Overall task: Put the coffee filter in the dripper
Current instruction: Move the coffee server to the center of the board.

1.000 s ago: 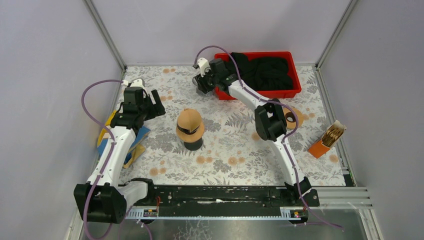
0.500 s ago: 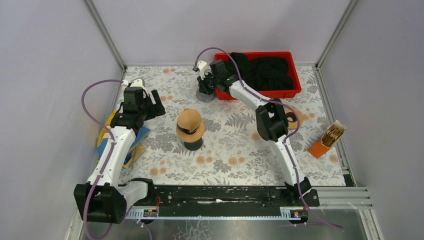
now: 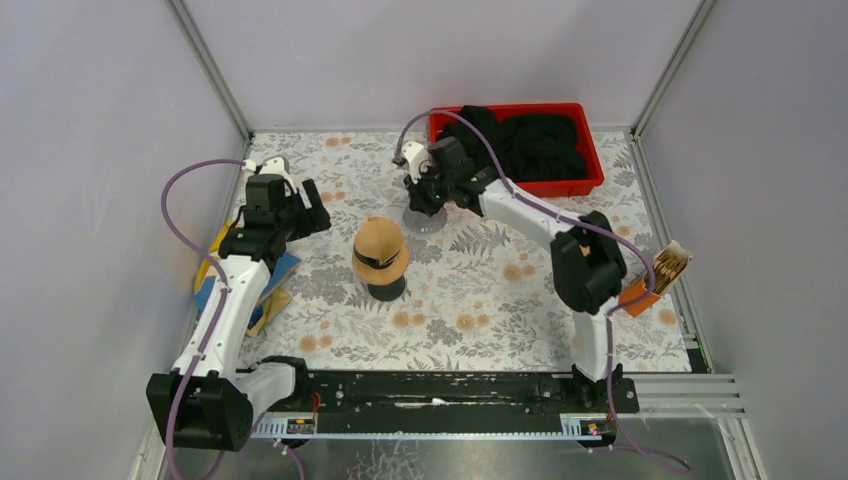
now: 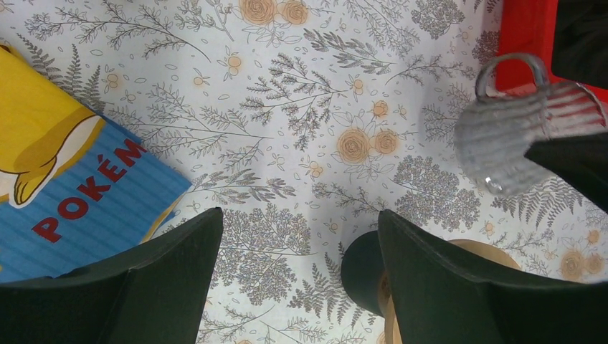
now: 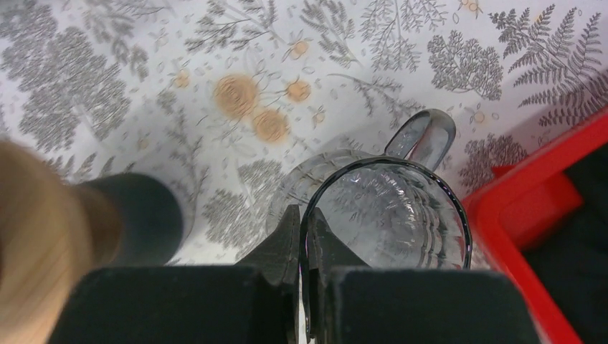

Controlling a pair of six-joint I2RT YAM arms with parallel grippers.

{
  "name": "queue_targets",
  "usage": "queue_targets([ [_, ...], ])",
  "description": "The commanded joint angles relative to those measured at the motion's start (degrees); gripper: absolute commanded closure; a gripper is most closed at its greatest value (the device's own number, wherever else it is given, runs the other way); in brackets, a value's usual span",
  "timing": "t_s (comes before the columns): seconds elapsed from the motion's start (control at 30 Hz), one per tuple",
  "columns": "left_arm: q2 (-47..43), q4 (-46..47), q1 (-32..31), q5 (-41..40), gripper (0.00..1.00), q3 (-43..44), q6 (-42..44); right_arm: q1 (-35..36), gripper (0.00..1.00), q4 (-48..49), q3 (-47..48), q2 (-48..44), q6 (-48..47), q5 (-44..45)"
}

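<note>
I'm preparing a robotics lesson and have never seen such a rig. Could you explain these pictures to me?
These are two robot arms bolted to a table's near edge. The wide picture looks down from above; the other two come from a camera on each wrist. The right hand is shut on the rim of a glass dripper. The left hand is open and empty, near a blue and yellow Pokémon packet. On the flowered table also stand a tan hat-shaped object on a black base, a red bin of black cloth, and an orange holder of brown papers, possibly coffee filters.
</note>
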Motion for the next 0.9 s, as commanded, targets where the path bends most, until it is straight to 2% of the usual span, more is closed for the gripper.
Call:
queue_targets([
  [0.0,-1.4,3.9,0.5,0.6,0.14,-0.3,0.7,2.3,1.0,7.1,-7.6,-12.1,2.4,4.2],
  [0.27,-1.7,4.1,0.6,0.4,0.13,-0.5,0.5,4.4,1.0,12.3,-26.3,-25.9,9.0,15.3],
  [0.47,-1.7,4.2,1.0,0.2,0.13,-0.6,0.4,4.5,1.0,14.6,-35.3,-32.4,11.8,24.1],
  [0.87,-2.2,4.4,1.2,0.0,0.13,-0.8,0.2,4.9,1.0,20.8,-45.6,-34.2,14.3,25.2],
])
